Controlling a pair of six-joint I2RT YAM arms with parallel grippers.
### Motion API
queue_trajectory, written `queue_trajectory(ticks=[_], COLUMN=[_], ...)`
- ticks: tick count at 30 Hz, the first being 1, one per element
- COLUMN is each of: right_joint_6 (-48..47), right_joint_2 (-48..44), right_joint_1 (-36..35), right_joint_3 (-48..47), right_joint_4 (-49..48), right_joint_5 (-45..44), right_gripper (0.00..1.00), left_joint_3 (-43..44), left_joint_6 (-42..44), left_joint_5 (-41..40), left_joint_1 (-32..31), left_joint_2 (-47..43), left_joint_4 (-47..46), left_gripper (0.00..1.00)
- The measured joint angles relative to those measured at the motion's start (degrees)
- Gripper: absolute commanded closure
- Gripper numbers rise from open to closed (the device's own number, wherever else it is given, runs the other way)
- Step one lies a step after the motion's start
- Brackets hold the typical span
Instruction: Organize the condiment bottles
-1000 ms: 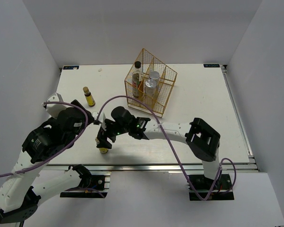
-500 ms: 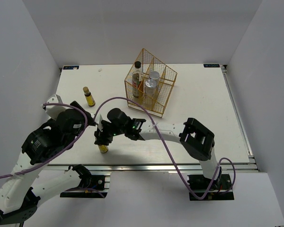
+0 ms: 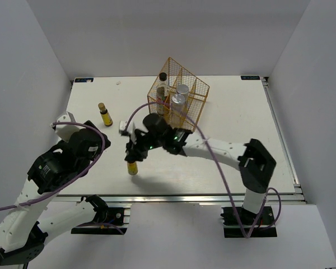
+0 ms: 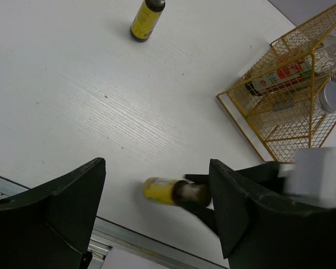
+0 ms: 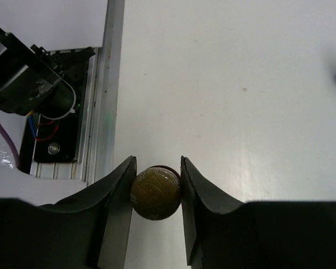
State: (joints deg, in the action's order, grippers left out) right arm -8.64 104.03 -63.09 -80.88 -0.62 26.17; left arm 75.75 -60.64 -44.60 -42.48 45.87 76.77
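The right gripper point(image 5: 155, 172) has carried the yellow bottle point(image 3: 133, 167) rightward, away from the front edge, fingers clamped on its neck. The left gripper point(image 4: 157, 163) hangs spread and empty. Farther back a second yellow bottle point(image 3: 105, 115) stands alone. Beyond it, a dark bottle point(image 3: 162, 89) and two silver-topped bottles point(image 3: 178, 101) sit in the wire basket point(image 3: 195, 120).

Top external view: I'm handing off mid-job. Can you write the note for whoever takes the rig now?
Left gripper: open, holding nothing, at the table's near left.
Right gripper: shut on the held yellow bottle, near the front edge.
Second yellow bottle: upright, alone at the far left.
Gold wire basket: holds the dark red-label bottle and two silver-topped bottles.
Done: three of five in the basket.
Left: the held one, then the standing one.
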Motion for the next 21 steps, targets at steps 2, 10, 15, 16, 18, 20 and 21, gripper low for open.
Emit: queue_trajectory(ticks=[2, 10, 15, 16, 18, 20, 21], right_joint_6=[-0.4, -1.3, -0.2, 0.4, 1.2, 2.0, 2.3], right_joint_2=[-3.8, -16.5, -21.1, -21.3, -21.0, -19.7, -18.5], right_joint_1=[4.0, 20.2, 28.1, 30.1, 35.5, 41.5, 44.4], right_joint_3=[-1.1, -8.9, -12.0, -12.5, -13.8, -15.5, -16.7], right_joint_4=[4.1, 15.1, 19.1, 19.5, 20.3, 20.7, 20.9], right_joint_5=[2.2, 7.1, 10.1, 10.6, 10.9, 10.9, 10.8], right_gripper=[1.00, 1.00, 1.00, 1.00, 1.00, 1.00, 1.00], left_joint_3=[-0.7, -4.1, -4.2, -4.2, -4.2, -4.2, -4.2], left_joint_6=[0.2, 1.6, 2.8, 3.1, 3.5, 4.0, 4.2], left_joint_5=[0.1, 1.2, 1.8, 1.9, 2.0, 2.1, 2.2], left_joint_1=[0.0, 0.0, 0.0, 0.0, 0.0, 0.0, 0.0], left_joint_2=[0.1, 2.7, 5.3, 5.7, 6.3, 6.8, 7.1], left_joint_4=[-0.4, -4.5, -7.0, -7.3, -8.0, -8.4, -8.6], left_gripper=[0.20, 0.22, 0.20, 0.19, 0.17, 0.14, 0.14])
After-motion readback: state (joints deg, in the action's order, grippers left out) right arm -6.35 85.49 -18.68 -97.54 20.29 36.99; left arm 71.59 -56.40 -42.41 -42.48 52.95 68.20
